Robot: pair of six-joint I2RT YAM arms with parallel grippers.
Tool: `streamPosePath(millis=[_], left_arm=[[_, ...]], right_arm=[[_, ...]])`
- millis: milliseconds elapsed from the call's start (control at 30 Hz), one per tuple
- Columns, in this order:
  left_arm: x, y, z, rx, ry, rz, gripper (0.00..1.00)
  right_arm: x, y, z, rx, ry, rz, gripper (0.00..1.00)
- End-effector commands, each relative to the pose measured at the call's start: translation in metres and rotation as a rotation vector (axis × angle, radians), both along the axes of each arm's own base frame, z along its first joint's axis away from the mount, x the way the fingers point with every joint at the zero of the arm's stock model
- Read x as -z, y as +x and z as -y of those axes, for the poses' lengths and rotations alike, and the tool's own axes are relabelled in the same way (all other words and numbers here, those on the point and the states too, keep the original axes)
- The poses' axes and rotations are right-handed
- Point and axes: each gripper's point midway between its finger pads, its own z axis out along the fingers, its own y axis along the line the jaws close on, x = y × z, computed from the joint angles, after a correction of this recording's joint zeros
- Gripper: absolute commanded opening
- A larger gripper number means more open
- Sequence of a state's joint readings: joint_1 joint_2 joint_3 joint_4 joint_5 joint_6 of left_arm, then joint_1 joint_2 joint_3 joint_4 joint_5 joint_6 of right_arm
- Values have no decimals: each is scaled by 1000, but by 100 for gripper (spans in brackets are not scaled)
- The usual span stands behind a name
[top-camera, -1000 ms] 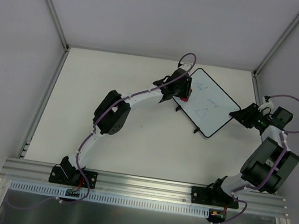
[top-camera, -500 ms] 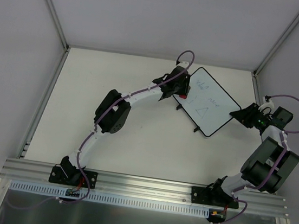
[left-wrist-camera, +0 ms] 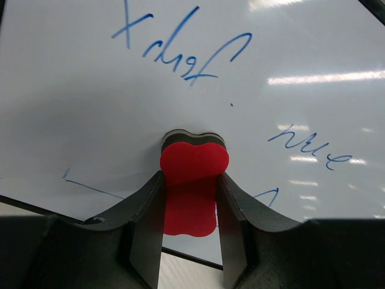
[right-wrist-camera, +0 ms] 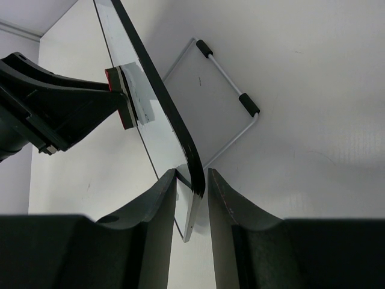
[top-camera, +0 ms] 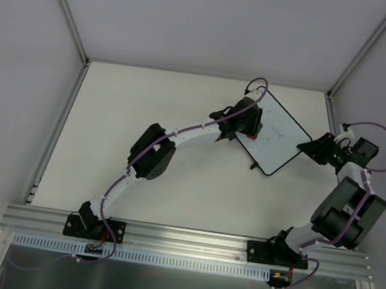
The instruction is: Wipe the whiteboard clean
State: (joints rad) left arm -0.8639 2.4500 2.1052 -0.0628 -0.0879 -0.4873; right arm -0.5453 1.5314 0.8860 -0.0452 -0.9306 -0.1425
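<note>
Left jaws pinch red eraser (left-wrist-camera: pixel 192 161), pressed flat on whiteboard (left-wrist-camera: pixel 90 84) among blue writing (left-wrist-camera: pixel 180 51) — right jaws clamp whiteboard's edge.

Whiteboard (left-wrist-camera: pixel 72 108) white, black rim, blue marker scribbles (left-wrist-camera: pixel 180 63); eraser (left-wrist-camera: pixel 194 165) red, black-backed.

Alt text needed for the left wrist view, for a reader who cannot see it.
The left claw holds a red eraser with its felt end pressed against the whiteboard. Blue marker writing remains above and to the right of the eraser, with thin drawn lines lower down.
</note>
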Motion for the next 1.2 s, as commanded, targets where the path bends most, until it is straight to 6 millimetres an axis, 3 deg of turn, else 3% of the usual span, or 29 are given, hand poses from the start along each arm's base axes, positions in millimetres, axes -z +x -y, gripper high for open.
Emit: streamPosePath(millis=[0, 133, 167, 267, 400, 667, 967, 1167], left_arm=[[26, -29, 22, 64, -11, -64, 8], [37, -18, -2, -20, 11, -93, 8], [41, -10, -19, -65, 19, -107, 8], [37, 7, -43, -145, 15, -112, 8], [33, 20, -61, -203, 17, -106, 8], [46, 39, -98, -325, -11, -175, 8], [33, 54, -110, -417, -72, -182, 8], [39, 60, -122, -500, -127, -240, 8]], right_arm=[[6, 1, 3, 13, -21, -1, 31], [5, 1, 2, 11, -21, 2, 31], [5, 1, 3, 13, -21, 4, 30], [4, 2, 1, 11, -21, 8, 30], [6, 1, 0, 12, -13, 0, 31], [6, 1, 0, 10, -10, 0, 31], [9, 2, -1, 8, -4, -7, 31], [9, 2, 0, 10, -6, -9, 31]])
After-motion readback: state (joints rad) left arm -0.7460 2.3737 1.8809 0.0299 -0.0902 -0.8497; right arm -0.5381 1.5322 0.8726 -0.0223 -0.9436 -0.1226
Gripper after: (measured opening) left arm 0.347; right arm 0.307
